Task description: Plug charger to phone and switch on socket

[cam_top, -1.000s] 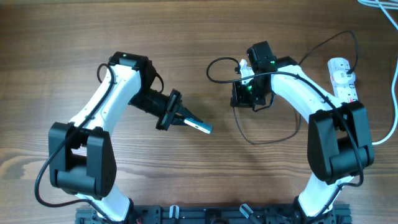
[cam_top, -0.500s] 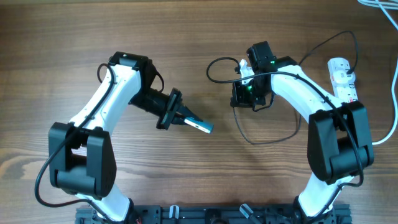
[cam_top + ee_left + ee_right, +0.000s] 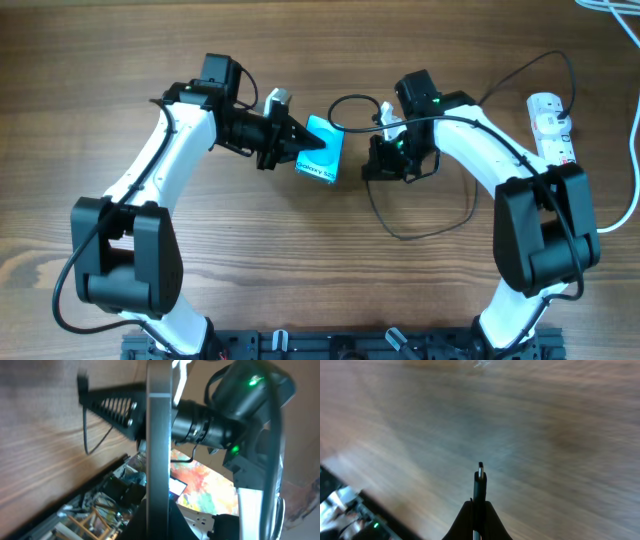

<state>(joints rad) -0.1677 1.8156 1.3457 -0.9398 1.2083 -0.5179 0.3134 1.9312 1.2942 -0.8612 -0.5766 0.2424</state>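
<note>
Left gripper (image 3: 308, 150) clamps the phone (image 3: 325, 165) just to robot's left of the charger (image 3: 479, 482) tip, pinched in right gripper (image 3: 479, 505), w/ a small gap btwn them.

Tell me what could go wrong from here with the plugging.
1. The phone is pinched by the left hand alone; a push from the charger might twist it.
2. The right wrist view shows only table beyond the charger tip, so it may be misaligned.
3. The cable loops under the right arm and could snag.
</note>
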